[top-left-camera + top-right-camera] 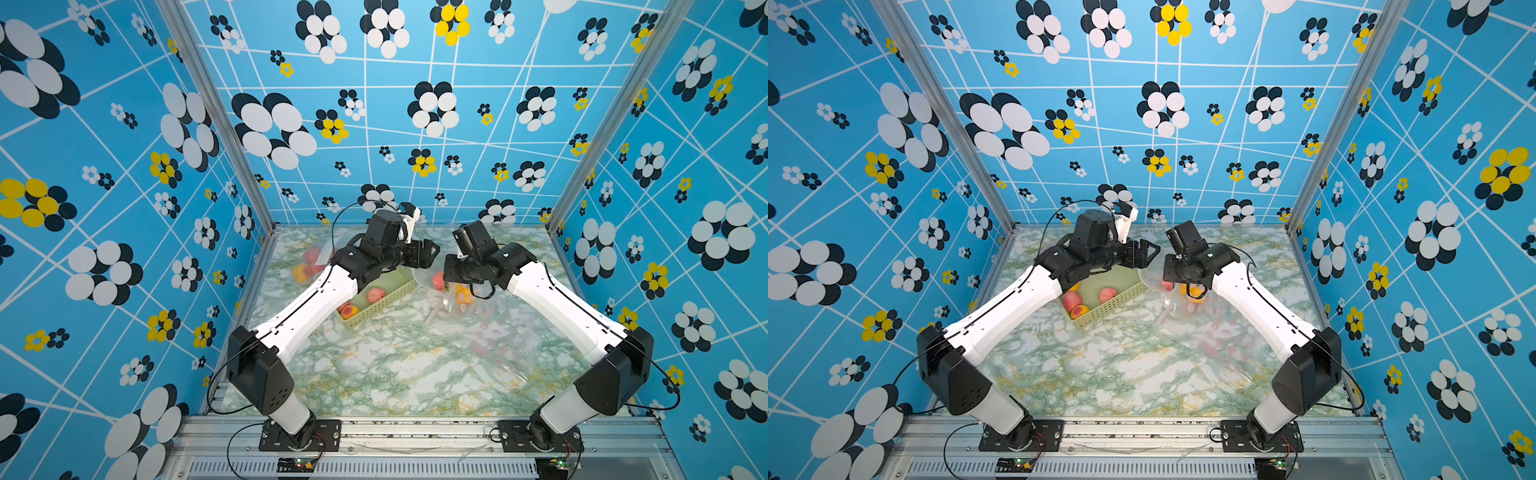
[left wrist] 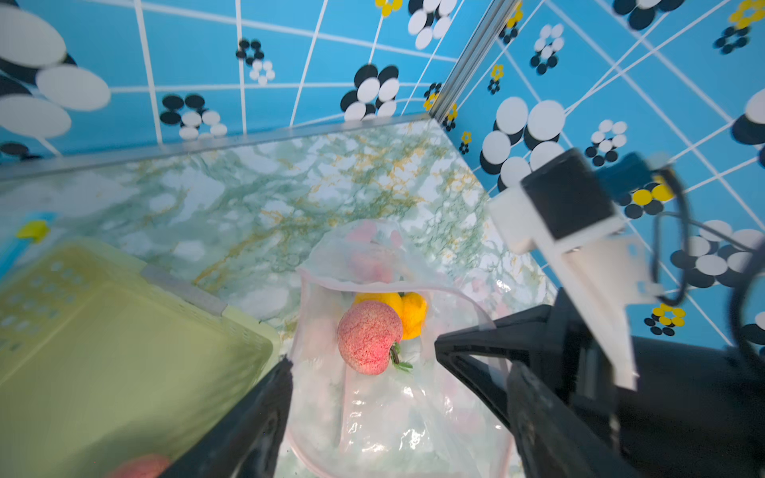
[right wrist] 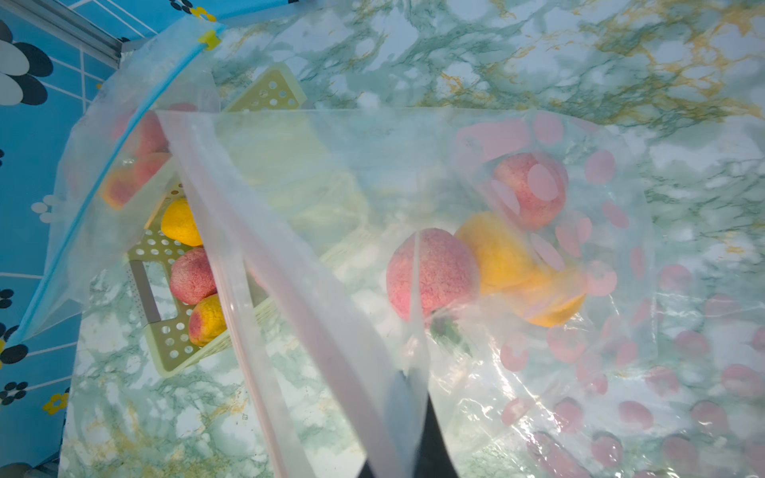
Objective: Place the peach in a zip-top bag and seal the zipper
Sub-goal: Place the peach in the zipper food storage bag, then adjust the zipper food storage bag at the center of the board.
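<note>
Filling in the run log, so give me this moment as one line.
peach: in bag | left gripper: open over bag mouth | right gripper: shut on bag rim | zipper: unsealed

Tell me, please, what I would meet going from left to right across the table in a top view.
In order: filled bag → green basket → pink peach → yellow fruit, the last two inside the dotted bag.

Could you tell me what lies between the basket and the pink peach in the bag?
In the left wrist view, a sliver of table and the bag's clear wall lie between basket and peach.
</note>
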{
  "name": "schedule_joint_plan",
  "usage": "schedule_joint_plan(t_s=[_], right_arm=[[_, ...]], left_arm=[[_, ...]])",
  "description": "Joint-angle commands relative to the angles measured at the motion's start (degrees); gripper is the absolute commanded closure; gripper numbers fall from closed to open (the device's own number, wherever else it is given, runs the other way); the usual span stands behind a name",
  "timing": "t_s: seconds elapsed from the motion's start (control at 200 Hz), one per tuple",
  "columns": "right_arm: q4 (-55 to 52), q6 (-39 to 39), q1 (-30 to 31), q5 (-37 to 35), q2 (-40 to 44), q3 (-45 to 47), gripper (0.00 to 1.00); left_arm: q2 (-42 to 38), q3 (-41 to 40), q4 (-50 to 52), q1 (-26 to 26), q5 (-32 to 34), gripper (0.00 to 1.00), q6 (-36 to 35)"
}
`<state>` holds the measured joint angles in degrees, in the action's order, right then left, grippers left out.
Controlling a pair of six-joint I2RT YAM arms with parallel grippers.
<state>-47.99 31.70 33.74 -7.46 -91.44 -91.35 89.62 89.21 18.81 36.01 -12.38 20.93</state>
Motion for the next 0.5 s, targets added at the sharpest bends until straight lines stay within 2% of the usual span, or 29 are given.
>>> schedule_joint_plan(t_s=[0.0, 0.14, 0.23, 0.495], right_arm=[[-7.25, -2.58, 0.45, -5.20, 1.92, -5.71, 1.00], [-13.54, -4.99, 0.37, -9.33, 3.62, -10.47, 1.00], [-17.75, -5.81, 0.44, -10.71, 3.98, -14.49, 1.00], [-27.30, -7.39, 0.39, -9.58, 4.43, -25.01, 1.00]], left_arm=[[-4.99, -2.15, -3.18, -1.07, 2.56, 0.15, -3.31], [-9.74, -6.59, -6.52, -4.95, 3.46, 0.10, -2.93], [-12.79, -10.27, -9.41, -8.07, 4.39, 0.00, -2.48], [-17.89, -16.30, -14.57, -14.38, 5.62, 0.01, -2.83]])
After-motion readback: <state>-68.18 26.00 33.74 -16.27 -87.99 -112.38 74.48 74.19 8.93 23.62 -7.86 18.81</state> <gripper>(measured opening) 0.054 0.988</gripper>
